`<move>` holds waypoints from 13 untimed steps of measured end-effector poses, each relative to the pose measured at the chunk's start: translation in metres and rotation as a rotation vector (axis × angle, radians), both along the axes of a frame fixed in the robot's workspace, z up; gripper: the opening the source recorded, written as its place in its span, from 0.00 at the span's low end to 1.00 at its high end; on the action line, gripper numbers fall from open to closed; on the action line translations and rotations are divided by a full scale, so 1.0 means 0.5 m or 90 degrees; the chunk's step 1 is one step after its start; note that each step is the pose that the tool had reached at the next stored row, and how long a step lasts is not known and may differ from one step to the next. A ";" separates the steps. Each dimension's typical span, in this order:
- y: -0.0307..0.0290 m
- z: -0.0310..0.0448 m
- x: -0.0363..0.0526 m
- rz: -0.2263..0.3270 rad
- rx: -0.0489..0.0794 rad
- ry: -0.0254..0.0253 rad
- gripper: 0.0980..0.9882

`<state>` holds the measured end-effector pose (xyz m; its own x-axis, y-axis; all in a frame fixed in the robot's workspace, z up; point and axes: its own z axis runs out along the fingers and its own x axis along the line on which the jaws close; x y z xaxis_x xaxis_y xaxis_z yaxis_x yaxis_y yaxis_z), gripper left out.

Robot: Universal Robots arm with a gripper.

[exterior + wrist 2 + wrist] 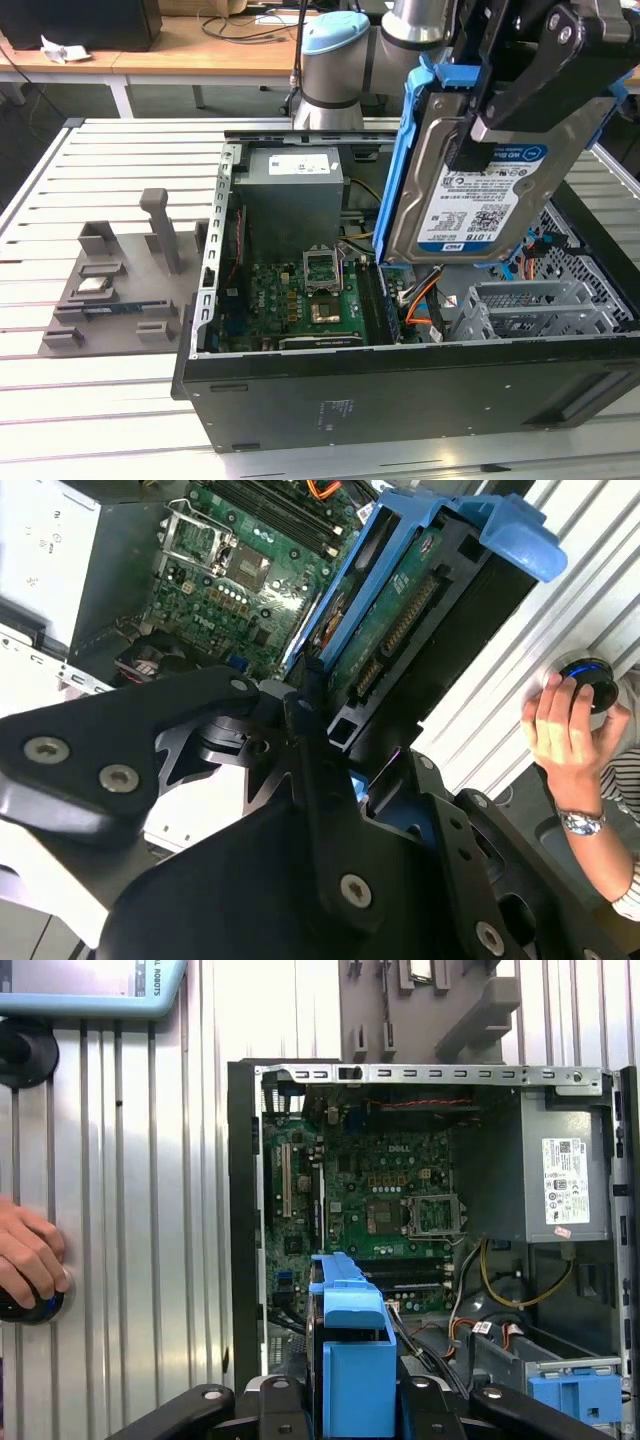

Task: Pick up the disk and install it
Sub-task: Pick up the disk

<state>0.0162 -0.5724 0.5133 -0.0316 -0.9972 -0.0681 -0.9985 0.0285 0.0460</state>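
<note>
Disk [480, 200] top behind the claw [474, 142]; in the first wrist view, a hand [30, 1255] partly off-frame

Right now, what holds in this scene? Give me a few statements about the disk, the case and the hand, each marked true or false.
1. The end effector grips the disk over the open case. True.
2. The disk lies flat on the motherboard. False: it is held on edge in the air, clear of the motherboard.
3. A hand rests on a round knob on the table beside the case. True.
4. The grey tray sits at the exterior view's right of the case. False: the tray is at the exterior view's left of it.
</note>
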 end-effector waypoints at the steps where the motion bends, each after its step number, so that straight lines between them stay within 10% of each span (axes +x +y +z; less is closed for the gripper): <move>1: -0.004 0.000 0.000 0.000 0.000 0.0000 0.30; 13: -0.023 -0.001 0.000 0.000 -0.001 0.0000 0.30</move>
